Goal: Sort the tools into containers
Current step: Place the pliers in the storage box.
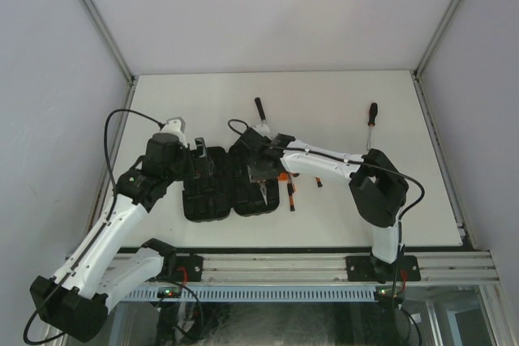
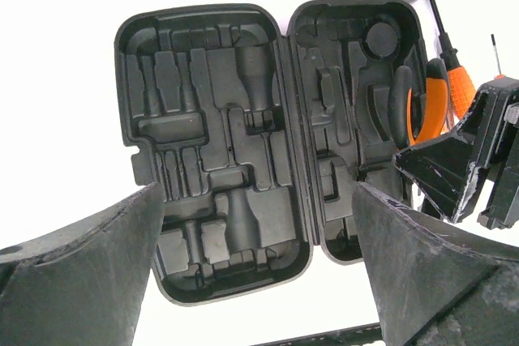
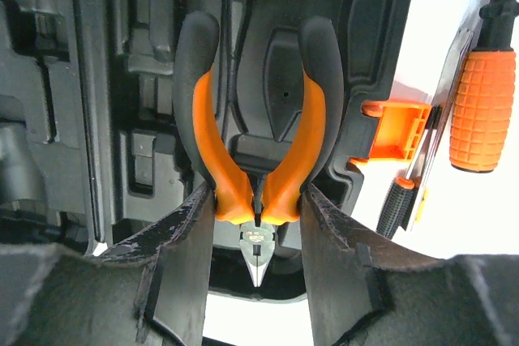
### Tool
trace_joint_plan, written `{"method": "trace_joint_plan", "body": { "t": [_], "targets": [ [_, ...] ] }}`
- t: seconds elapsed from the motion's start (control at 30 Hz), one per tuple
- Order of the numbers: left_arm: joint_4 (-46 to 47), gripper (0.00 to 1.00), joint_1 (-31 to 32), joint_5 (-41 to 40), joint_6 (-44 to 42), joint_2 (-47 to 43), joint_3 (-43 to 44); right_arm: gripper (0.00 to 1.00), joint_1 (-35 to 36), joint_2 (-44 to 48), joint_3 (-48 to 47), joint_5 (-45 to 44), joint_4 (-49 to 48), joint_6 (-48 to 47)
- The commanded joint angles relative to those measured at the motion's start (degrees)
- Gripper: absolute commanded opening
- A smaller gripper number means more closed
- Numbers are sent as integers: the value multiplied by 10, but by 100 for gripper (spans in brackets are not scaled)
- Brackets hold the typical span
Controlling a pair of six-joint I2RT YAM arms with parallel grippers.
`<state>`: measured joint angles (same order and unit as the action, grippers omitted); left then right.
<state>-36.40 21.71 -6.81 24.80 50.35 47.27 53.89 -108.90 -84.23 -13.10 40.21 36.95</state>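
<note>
A white bench [image 1: 340, 87] sits inside pale walls [image 1: 268, 6]. From above, the tool case [image 1: 212, 200] lies open near the near edge, left of centre, with its 2 halves side by side and its long axis running near to far. The left gripper [image 1: 200, 164] hangs over the left half and the right gripper [image 1: 261, 174] over the right half. The hammer [image 1: 259, 111] lies just beyond the case, handle toward the far edge. The long screwdriver [image 1: 371, 123] lies well apart toward the right edge, also handle-far. The slim screwdrivers [image 1: 291, 194] lie just beside the case's right side, roughly parallel to it.

The left wrist view shows what the top view cannot: the moulded slots of both halves, all bare on the left half. Its 2 fingers [image 2: 81, 273] stand wide apart with nothing between them, above the case. The pliers [image 2: 426, 107] show at the right half's outer side, lengthwise along the case.

The right wrist view alone shows the grip. The fingers [image 3: 174, 257] are closed partway on the pliers' orange handles, just above the pivot. The nose points down the picture toward the wrist, and the black handle ends curve away toward the case's far end, over a slot. Whether the pliers touch the case cannot be told. The orange latch [image 3: 393, 131] sticks out from the case's right side.
</note>
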Motion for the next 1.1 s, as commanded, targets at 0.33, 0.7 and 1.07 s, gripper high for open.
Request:
{"method": "trace_joint_plan", "body": {
  "t": [0.33,0.7,1.07],
  "targets": [
    [9,100,-4,-11,-32,-23,-8,0,-13,-18,-22,31,3,16],
    [12,100,-7,9,-34,-20,-10,0,-20,-39,-24,33,-2,18],
    [14,100,-9,17,-36,-17,-11,13,-27,-56,-23,39,1,28]
  ]
}}
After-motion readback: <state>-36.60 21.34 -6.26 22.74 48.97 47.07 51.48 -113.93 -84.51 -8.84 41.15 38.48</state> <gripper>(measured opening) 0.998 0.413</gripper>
